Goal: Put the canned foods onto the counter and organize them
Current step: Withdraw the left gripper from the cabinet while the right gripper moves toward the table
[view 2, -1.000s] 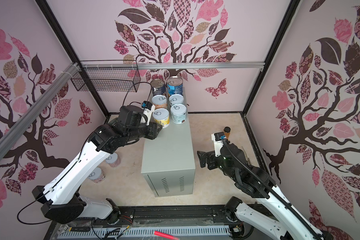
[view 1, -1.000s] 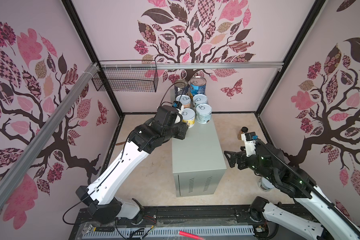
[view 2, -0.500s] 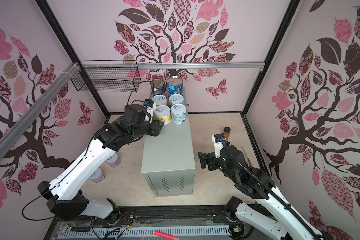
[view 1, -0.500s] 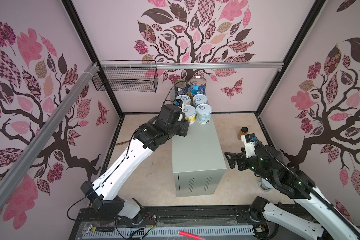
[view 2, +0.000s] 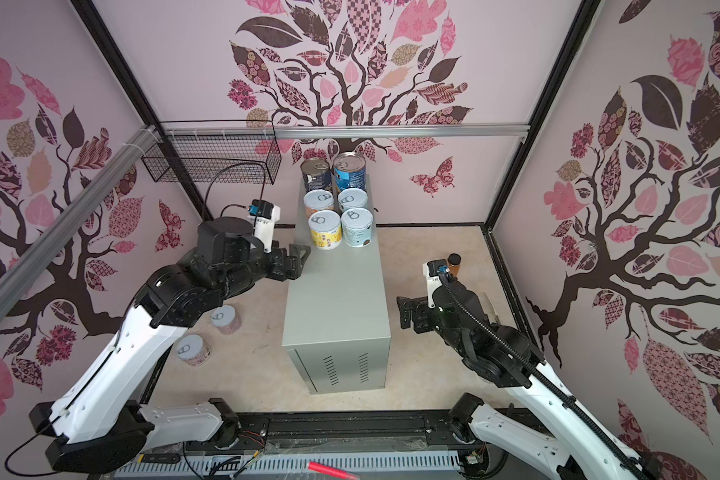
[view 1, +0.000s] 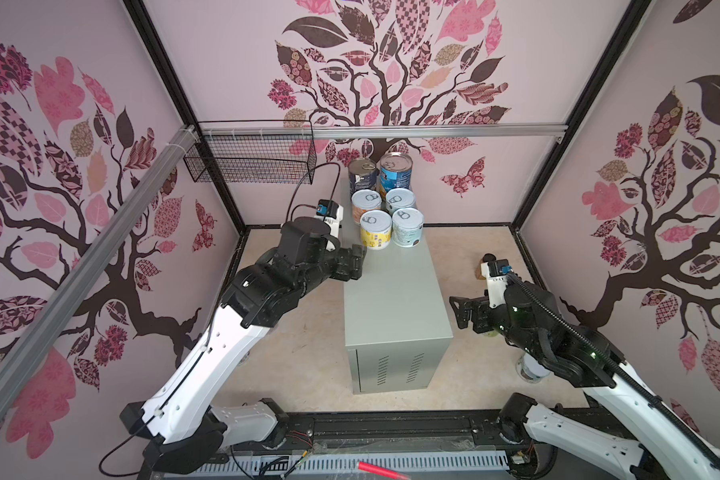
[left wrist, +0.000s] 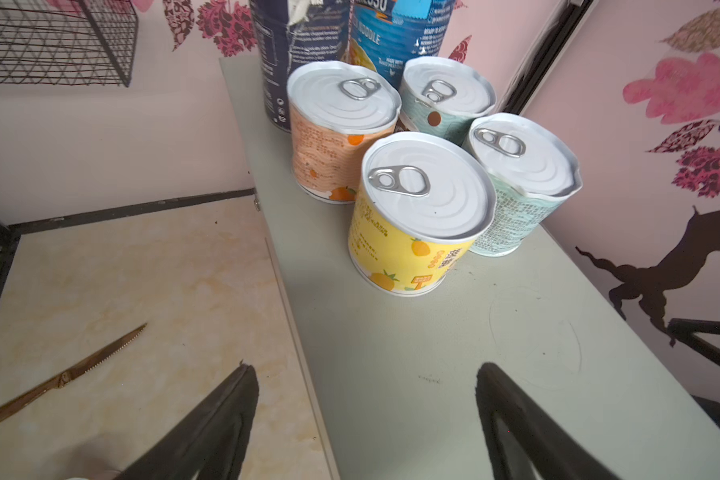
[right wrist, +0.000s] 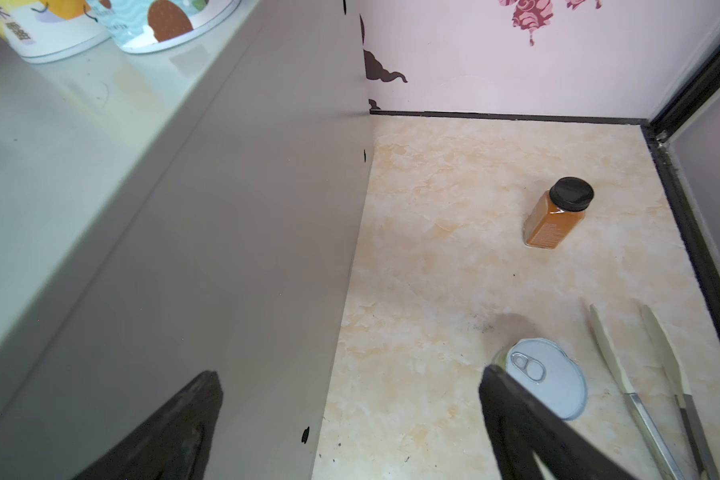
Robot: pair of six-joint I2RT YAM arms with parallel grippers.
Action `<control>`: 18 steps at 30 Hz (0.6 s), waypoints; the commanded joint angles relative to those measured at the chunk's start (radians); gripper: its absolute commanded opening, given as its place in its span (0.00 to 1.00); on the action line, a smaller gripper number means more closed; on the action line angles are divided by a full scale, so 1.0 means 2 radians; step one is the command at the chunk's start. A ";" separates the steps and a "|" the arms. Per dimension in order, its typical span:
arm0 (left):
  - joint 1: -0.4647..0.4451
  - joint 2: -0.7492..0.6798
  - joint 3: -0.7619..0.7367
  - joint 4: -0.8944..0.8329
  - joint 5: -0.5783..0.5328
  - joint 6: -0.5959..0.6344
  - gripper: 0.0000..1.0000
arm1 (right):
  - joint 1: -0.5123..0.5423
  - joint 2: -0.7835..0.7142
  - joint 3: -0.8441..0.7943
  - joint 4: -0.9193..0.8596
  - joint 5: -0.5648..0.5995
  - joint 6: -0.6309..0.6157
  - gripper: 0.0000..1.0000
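The counter [view 1: 391,299] [view 2: 333,291] carries two tall canned foods at its far end, a dark one [view 1: 362,174] and a blue one [view 1: 395,170]. Several short tins stand in front of them, the nearest a yellow can [view 1: 376,229] [left wrist: 420,216]. My left gripper [view 1: 356,262] [left wrist: 362,370] hangs open and empty over the counter's left edge, a little short of the yellow can. Right of the counter, my right gripper [view 1: 458,309] [right wrist: 350,374] is open and empty above the floor. Beside it stands a short can [right wrist: 545,382]. Two more short cans [view 2: 225,319] [view 2: 193,350] stand on the floor at the left.
An amber jar [right wrist: 558,214] [view 2: 454,262] with a black cap stands on the floor at the right, with pale tongs [right wrist: 641,374] near it. A gold knife [left wrist: 59,378] lies on the floor left of the counter. A wire basket [view 1: 250,158] hangs on the back wall.
My left gripper has opened, let go of the yellow can on the counter and drawn back from it. The right arm has not moved.
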State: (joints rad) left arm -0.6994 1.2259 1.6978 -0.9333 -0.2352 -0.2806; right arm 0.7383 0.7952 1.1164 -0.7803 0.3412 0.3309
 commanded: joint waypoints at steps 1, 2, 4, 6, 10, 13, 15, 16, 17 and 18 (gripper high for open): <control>0.004 -0.021 -0.026 -0.017 -0.011 0.006 0.90 | -0.002 0.005 0.029 -0.022 0.041 0.013 1.00; 0.004 -0.030 -0.031 -0.020 -0.013 0.006 0.91 | -0.003 0.006 0.031 -0.026 0.049 0.017 1.00; 0.004 -0.049 -0.047 -0.023 -0.015 0.005 0.95 | -0.006 0.006 0.033 -0.032 0.059 0.025 1.00; 0.005 -0.068 -0.062 -0.024 -0.016 0.002 0.98 | -0.012 0.006 0.028 -0.036 0.065 0.031 1.00; 0.017 -0.109 -0.108 -0.022 -0.004 -0.010 0.98 | -0.037 0.000 0.002 -0.027 0.059 0.045 1.00; 0.057 -0.136 -0.147 -0.017 0.044 -0.026 0.98 | -0.071 -0.003 -0.030 -0.015 0.045 0.055 1.00; 0.076 -0.152 -0.173 -0.014 0.061 -0.032 0.98 | -0.089 -0.006 -0.052 -0.005 0.038 0.065 1.00; 0.083 -0.161 -0.188 -0.012 0.064 -0.035 0.98 | -0.092 -0.007 -0.063 0.001 0.043 0.071 1.00; 0.087 -0.168 -0.200 -0.011 0.065 -0.038 0.98 | -0.092 -0.008 -0.073 0.006 0.050 0.078 1.00; 0.091 -0.175 -0.216 -0.009 0.066 -0.044 0.98 | -0.093 -0.009 -0.083 0.011 0.057 0.087 1.00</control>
State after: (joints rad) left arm -0.5354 0.9028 1.3312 -0.9653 -0.1547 -0.3363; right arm 0.5591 0.7845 0.9756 -0.7879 0.4324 0.4526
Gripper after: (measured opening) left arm 0.981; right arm 0.999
